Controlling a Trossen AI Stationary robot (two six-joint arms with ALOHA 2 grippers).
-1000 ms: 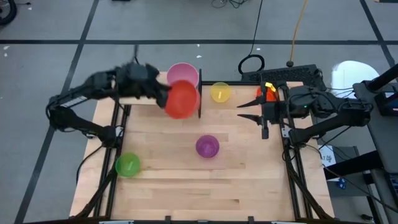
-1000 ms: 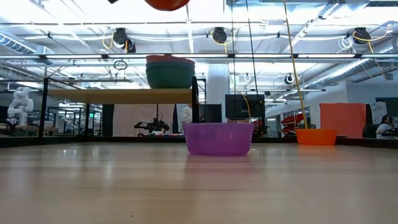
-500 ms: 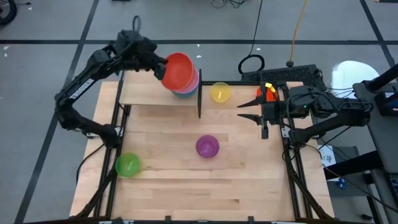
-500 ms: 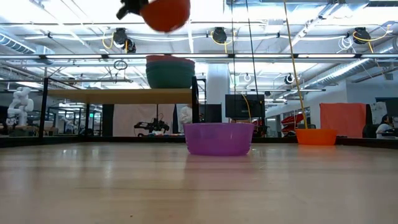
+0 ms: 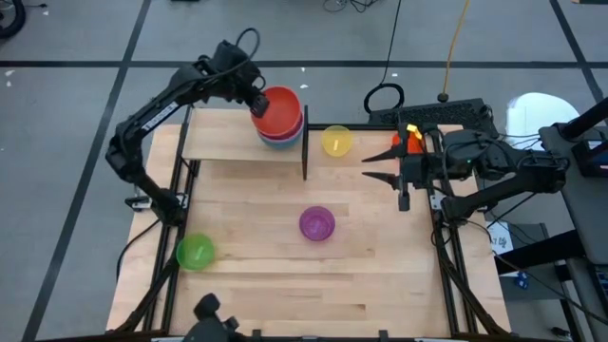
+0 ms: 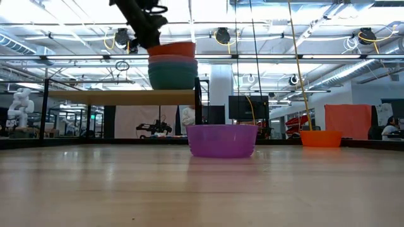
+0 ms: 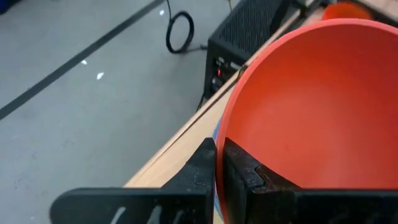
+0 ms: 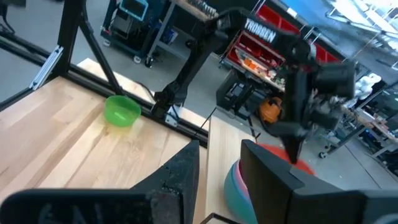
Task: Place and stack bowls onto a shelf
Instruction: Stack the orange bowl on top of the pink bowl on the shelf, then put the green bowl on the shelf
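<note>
Since the earlier frame the left gripper [image 5: 255, 101] has carried the red bowl [image 5: 280, 112] down onto the stack [image 6: 172, 74] on the shelf [image 5: 223, 144] (far left), jaws pinching its left rim; release goes straight up. The right gripper [image 5: 378, 163] waits half open, empty.

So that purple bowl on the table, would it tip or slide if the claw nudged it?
Probably slide rather than tip: the purple bowl sits upright, wide and low, on smooth wood. It looks like thin plastic, so likely light and easily pushed. A pinch on its rim should lift it, as the left claw holds the red bowl.
</note>
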